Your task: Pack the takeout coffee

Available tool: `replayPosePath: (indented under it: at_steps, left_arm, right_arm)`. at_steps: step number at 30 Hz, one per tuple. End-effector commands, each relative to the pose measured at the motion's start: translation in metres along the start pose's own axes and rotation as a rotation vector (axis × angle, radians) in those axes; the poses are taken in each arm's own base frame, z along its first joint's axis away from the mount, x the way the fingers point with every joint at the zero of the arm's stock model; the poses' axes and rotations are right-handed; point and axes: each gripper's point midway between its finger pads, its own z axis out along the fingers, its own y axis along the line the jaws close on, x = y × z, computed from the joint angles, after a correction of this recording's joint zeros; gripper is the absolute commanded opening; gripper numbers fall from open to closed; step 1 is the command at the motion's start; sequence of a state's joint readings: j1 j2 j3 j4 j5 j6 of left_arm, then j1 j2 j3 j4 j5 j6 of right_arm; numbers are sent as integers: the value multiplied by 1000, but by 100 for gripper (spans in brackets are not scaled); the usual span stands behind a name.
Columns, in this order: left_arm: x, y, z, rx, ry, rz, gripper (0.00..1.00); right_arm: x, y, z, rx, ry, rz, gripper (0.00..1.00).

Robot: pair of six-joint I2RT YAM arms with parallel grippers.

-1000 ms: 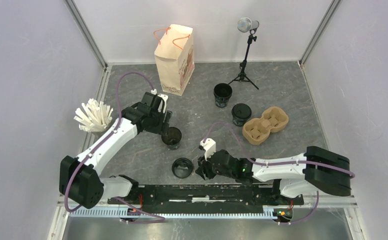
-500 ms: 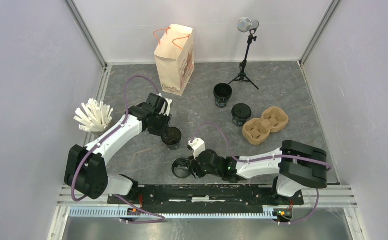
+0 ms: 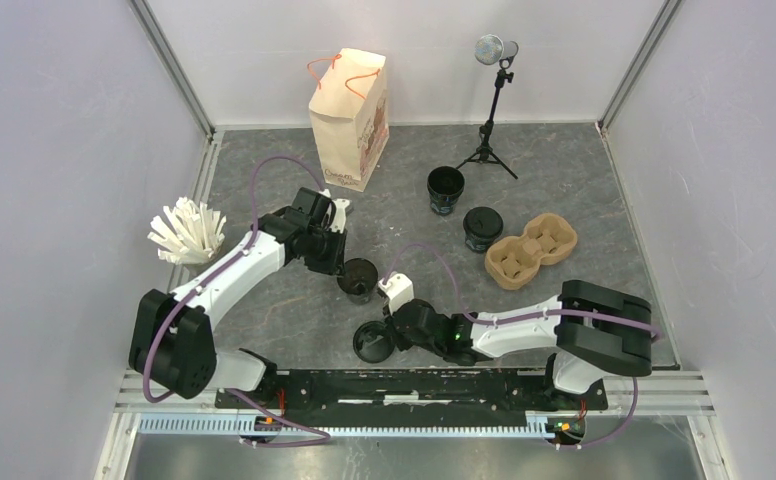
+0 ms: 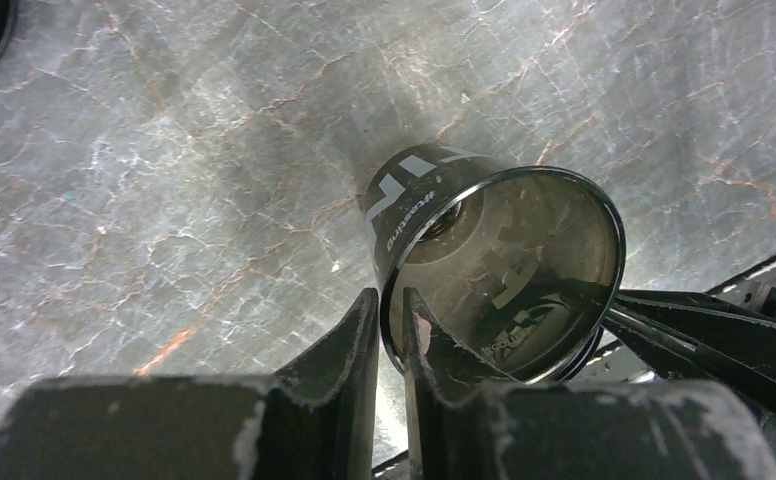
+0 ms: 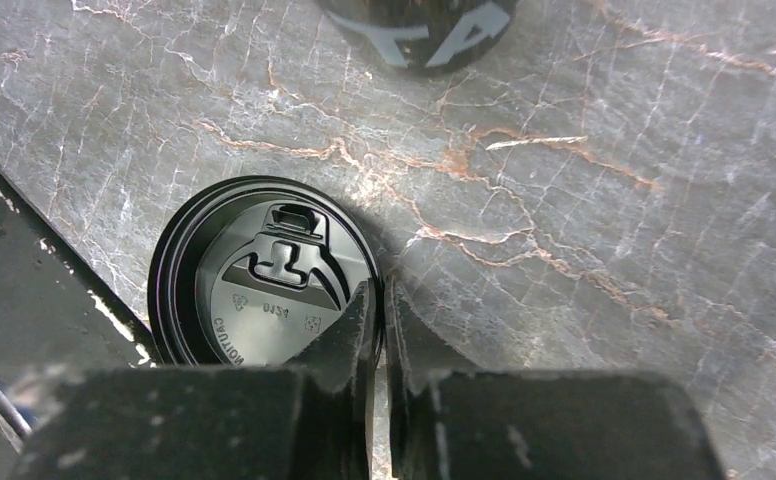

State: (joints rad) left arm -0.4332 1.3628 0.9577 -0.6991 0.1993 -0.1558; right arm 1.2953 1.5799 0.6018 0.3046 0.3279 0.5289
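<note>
The left claw (image 4: 390, 305) pinches the open cup (image 4: 419, 195) by its rim, one finger inside. The right claw (image 5: 381, 295) is nearly closed on the edge of the lid (image 5: 254, 290), which lies to its left.

open black cup (image 3: 358, 279) mid-table, loose lid (image 3: 373, 341) flat nearby, second open cup (image 3: 445, 188), lidded cup (image 3: 482, 227) farther back

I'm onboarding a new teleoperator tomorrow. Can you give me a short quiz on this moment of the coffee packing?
1. True or false: the left gripper pinches the open cup by its rim.
2. What is the right gripper closed on? A) paper bag B) loose black lid C) cup carrier
3. Fill in: in the top view, ___ cup already wears a lid.
Key: 1 true. 2 B. 3 one, the lidded cup.
</note>
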Motion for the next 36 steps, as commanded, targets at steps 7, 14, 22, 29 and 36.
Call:
replayPosePath:
  at_steps: [7, 14, 22, 29, 36]
  left_arm:
    - [-12, -44, -2, 205, -100, -97, 21]
    - [-17, -77, 7, 248, -116, -79, 22]
    - [-23, -106, 14, 270, -115, -48, 28]
    - [-27, -108, 15, 244, -115, -31, 47]
    - [-61, -111, -46, 216, -275, 66, 73]
  right_arm:
    - [0, -36, -36, 87, -54, -10, 0]
    - [-11, -82, -84, 253, -122, -8, 0]
    - [-38, -110, -127, 360, -227, 15, 0]
    - [-62, -108, -147, 352, -276, 33, 0]
    - [-78, -109, -163, 361, -285, 27, 0]
